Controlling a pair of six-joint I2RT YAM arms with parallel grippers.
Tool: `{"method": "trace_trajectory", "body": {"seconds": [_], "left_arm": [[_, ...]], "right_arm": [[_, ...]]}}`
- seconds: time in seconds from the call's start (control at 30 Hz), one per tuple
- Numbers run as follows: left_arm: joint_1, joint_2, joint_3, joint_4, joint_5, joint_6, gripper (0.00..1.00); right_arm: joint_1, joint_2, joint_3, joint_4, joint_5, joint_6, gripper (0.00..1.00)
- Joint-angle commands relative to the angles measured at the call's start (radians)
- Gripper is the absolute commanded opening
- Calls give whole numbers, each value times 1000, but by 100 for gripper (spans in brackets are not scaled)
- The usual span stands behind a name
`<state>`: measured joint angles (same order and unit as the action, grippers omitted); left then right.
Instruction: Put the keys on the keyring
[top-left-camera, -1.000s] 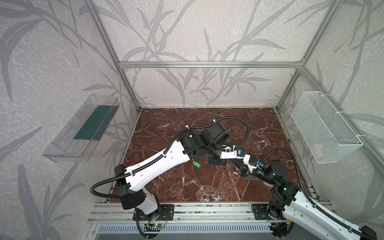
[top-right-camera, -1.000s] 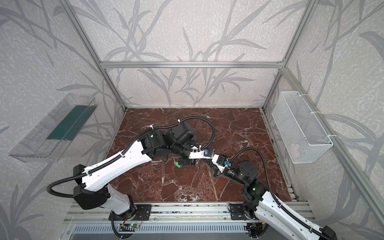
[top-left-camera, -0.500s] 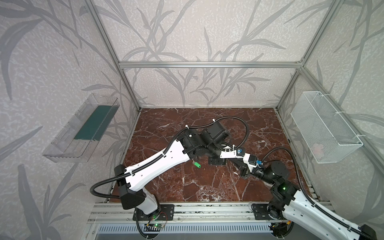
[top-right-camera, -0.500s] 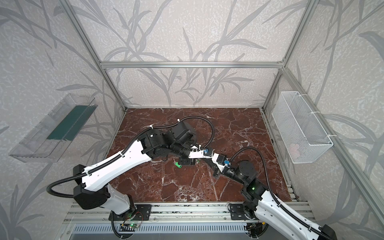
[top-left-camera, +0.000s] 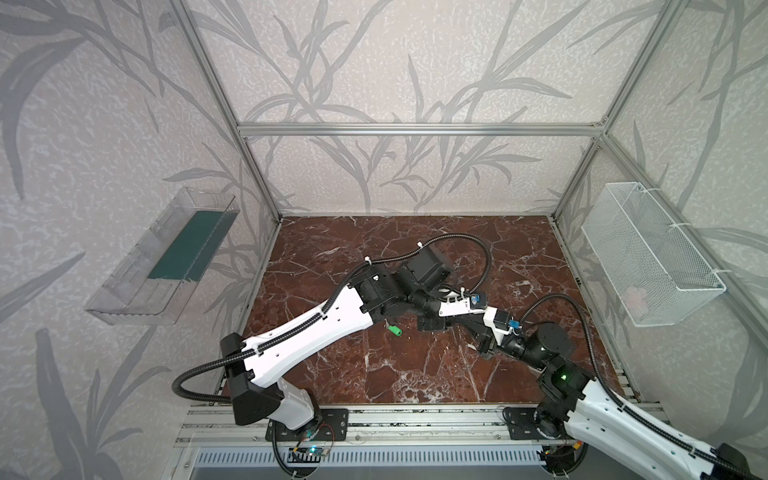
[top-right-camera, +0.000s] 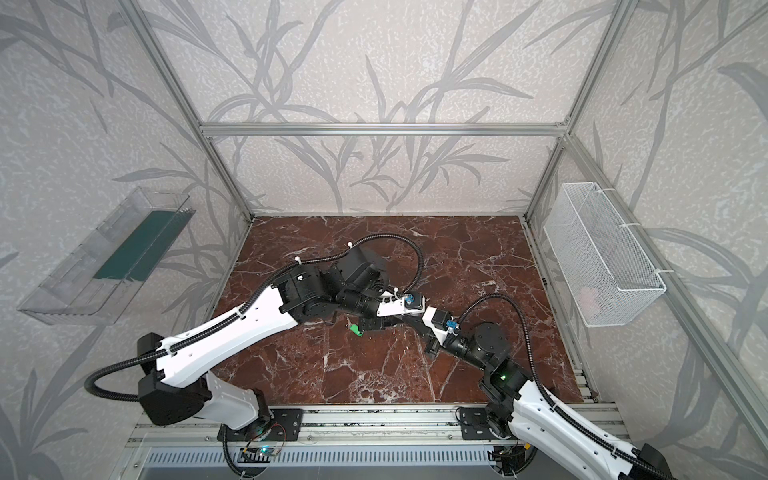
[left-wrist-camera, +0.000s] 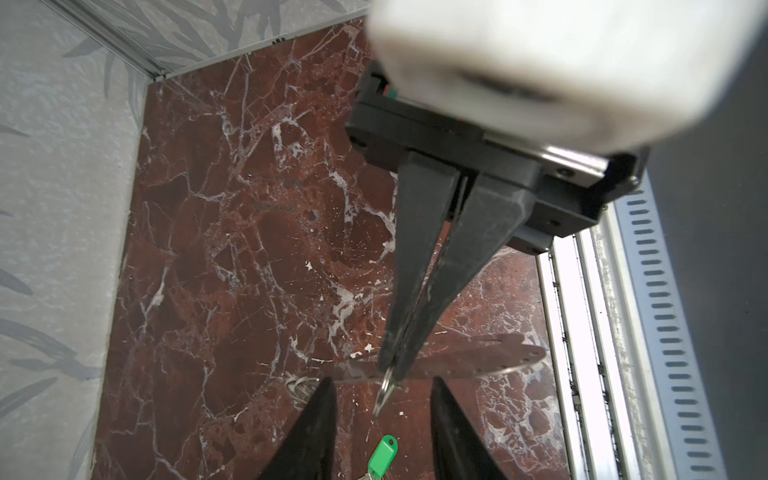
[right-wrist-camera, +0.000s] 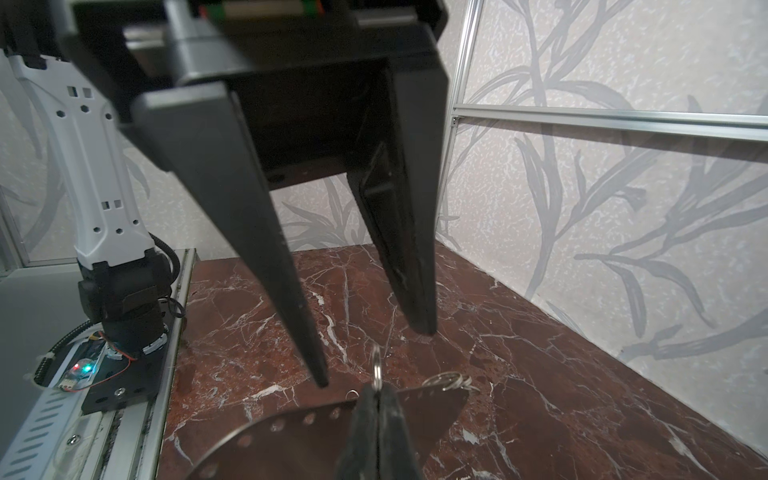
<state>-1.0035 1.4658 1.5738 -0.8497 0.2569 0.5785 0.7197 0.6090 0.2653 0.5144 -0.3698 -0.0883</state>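
Note:
One bright-green key (left-wrist-camera: 382, 455) lies on the marble floor, and shows in both top views (top-left-camera: 395, 331) (top-right-camera: 355, 329) just in front of the left arm's wrist. My left gripper (left-wrist-camera: 382, 380) hangs open above it, its two fingers well apart. Between those fingers reaches my right gripper (right-wrist-camera: 377, 388), shut at the edge of the keyring (right-wrist-camera: 291, 432), a grey plate with a row of holes. A small metal ring (right-wrist-camera: 376, 365) stands out of its fingertips. In both top views the arms hide the keyring.
A cluster of loose metal rings (right-wrist-camera: 449, 380) sits at one end of the plate. A clear bin (top-left-camera: 166, 266) hangs on the left wall and a white wire basket (top-left-camera: 648, 253) on the right wall. An aluminium rail (top-left-camera: 374, 419) runs along the floor's front edge.
My left gripper's jaws have opened. Both arms stay crossed over the middle of the floor, and the green key lies where it was.

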Motion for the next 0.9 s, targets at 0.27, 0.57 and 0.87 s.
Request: {"method": "trace_trajectory", "body": {"seconds": [0.27,0.57,0.87], "left_arm": [[69,-292,-419,489,30,-308,44],[71,-323,-614,733,83,-447,42],[69,-281,-645,854,146,-497,42]], "right_arm": [[-11,36,-9,202,52,43,0],[-17,53,8,256,26,63,0],[-29,42,5,261,6,79,0]]}}
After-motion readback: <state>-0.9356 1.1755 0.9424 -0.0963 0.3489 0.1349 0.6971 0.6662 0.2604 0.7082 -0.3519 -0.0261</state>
